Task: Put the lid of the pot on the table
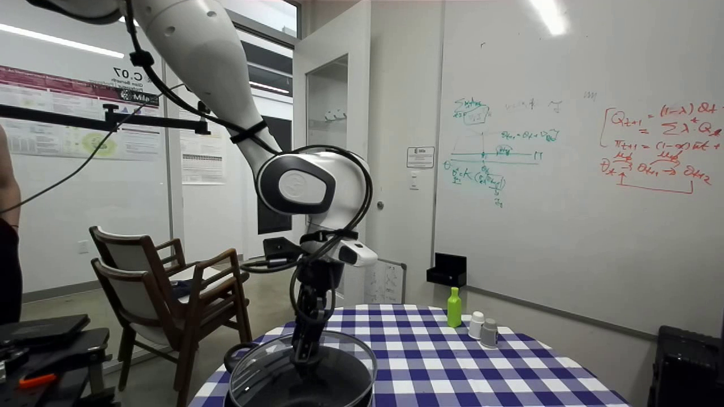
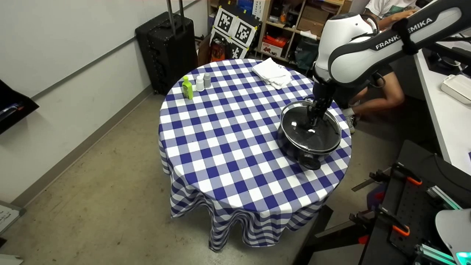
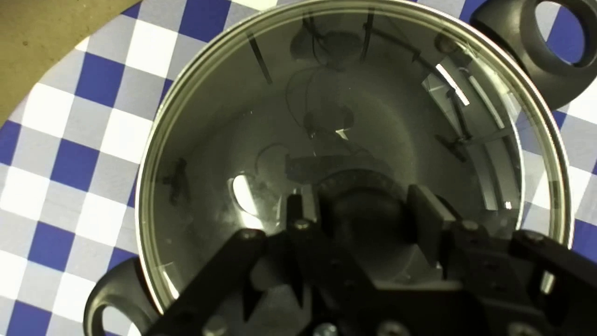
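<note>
The round glass lid (image 1: 345,367) (image 2: 325,138) lies over the black pot (image 2: 289,147) at the table's edge. My gripper (image 1: 305,359) (image 2: 312,121) points down at the lid's middle. In the wrist view its fingers (image 3: 364,203) stand on both sides of the dark knob and appear shut on it. The lid (image 3: 350,93) is not lined up with the pot: checked cloth shows through the glass at the right, between the two rims. How far it is raised is hard to tell. The pot's side handle (image 3: 555,88) rests over the checked table (image 2: 228,140).
A green bottle (image 2: 187,88), a white shaker (image 2: 199,83) and a grey shaker (image 2: 207,80) stand on the table's far side. A folded white cloth (image 2: 272,73) lies by the edge. A wooden armchair (image 1: 169,316) and a black suitcase (image 2: 167,51) stand nearby.
</note>
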You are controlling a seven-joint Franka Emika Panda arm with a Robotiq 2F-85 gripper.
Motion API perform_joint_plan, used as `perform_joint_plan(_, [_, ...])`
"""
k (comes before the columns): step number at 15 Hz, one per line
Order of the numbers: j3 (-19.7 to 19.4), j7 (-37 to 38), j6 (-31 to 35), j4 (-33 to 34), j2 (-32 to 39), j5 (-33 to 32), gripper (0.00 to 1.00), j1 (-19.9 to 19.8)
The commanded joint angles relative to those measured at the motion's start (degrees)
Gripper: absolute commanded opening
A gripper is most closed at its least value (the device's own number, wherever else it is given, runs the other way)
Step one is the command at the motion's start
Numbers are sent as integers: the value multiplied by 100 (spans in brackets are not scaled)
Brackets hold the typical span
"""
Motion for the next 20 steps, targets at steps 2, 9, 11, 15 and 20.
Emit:
perform_joint_plan(2, [61, 261, -280, -126, -541, -343, 25, 405])
perform_joint_plan(9, [682, 583, -449, -252, -565, -447, 25, 1202])
perform_joint_plan(11, [937, 741, -471, -141, -400, -270, 25, 1417])
perform_joint_plan(15, [1263, 1055, -483, 165, -191, -53, 25, 1743])
perform_joint_plan(20, [1219, 1354, -441, 825, 256, 40, 25, 1885])
